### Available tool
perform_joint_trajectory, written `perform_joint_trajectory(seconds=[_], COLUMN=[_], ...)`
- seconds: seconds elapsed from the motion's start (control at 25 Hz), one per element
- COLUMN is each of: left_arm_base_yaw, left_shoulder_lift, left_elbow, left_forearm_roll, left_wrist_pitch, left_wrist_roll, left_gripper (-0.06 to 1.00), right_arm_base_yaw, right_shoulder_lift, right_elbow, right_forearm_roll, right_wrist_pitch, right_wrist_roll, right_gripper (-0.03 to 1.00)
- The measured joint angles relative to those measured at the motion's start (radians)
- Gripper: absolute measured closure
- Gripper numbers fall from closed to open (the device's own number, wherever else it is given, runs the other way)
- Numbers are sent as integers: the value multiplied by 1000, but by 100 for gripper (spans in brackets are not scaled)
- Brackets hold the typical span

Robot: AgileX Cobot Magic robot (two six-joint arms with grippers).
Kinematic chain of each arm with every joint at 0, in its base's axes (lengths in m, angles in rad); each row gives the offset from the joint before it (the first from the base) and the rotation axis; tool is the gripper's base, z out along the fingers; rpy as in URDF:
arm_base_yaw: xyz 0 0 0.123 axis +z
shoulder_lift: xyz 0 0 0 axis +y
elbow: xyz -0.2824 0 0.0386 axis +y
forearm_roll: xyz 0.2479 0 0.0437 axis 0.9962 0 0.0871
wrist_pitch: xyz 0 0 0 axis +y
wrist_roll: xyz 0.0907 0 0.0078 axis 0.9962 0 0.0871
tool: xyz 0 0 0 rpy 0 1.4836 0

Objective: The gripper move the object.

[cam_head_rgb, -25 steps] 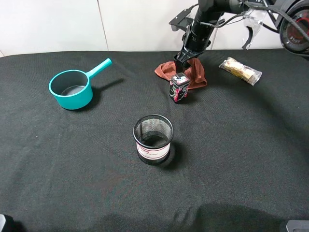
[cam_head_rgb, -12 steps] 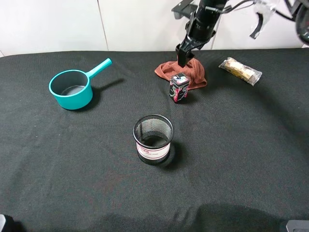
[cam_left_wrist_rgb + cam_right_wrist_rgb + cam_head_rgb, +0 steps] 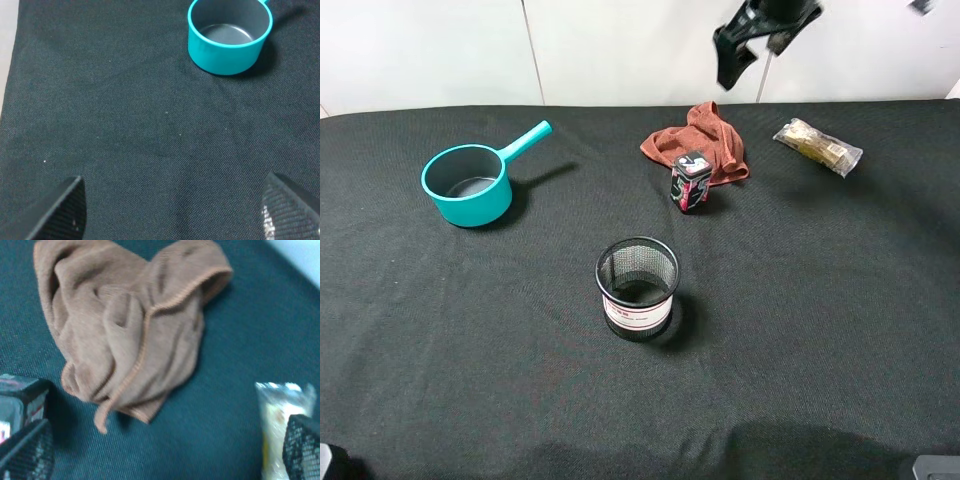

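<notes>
A rust-brown cloth (image 3: 705, 140) lies crumpled at the back of the black table, and it takes up the upper left and middle of the right wrist view (image 3: 130, 335). A small patterned tin (image 3: 690, 182) stands upright against its front edge. My right gripper (image 3: 748, 48) hangs high above and behind the cloth, apart from it. Its fingertips (image 3: 25, 450) stand wide apart at the edges of the wrist view, open and empty. My left gripper (image 3: 175, 210) is open and empty over bare table near a teal saucepan (image 3: 230, 35).
The teal saucepan (image 3: 470, 183) sits at the left. A black mesh cup (image 3: 637, 288) stands in the middle. A clear snack packet (image 3: 817, 146) lies at the back right, right of the cloth. The black cloth-covered table (image 3: 840, 300) ends at a white wall behind.
My right gripper has risen from the cloth, up and to the right. The cloth stays on the table, now bunched slightly higher at its back. The tin has not moved.
</notes>
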Motion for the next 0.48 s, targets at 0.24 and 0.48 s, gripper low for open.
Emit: perform_joint_trajectory(seconds=[0.24, 0.48], left_arm_base_yaw=[0, 0], left_shoulder_lift=[0, 0], left_elbow=[0, 0], left_forearm_roll=[0, 0], left_wrist_pitch=[0, 0], left_wrist_roll=[0, 0], left_gripper=[24, 24], right_arm_base_yaw=[-72, -188], right_shoulder_lift=[-166, -363], right_elbow=[169, 438], right_forearm_roll=[1, 1], right_wrist_pitch=[0, 0], right_wrist_roll=[63, 99], right_gripper=[27, 27])
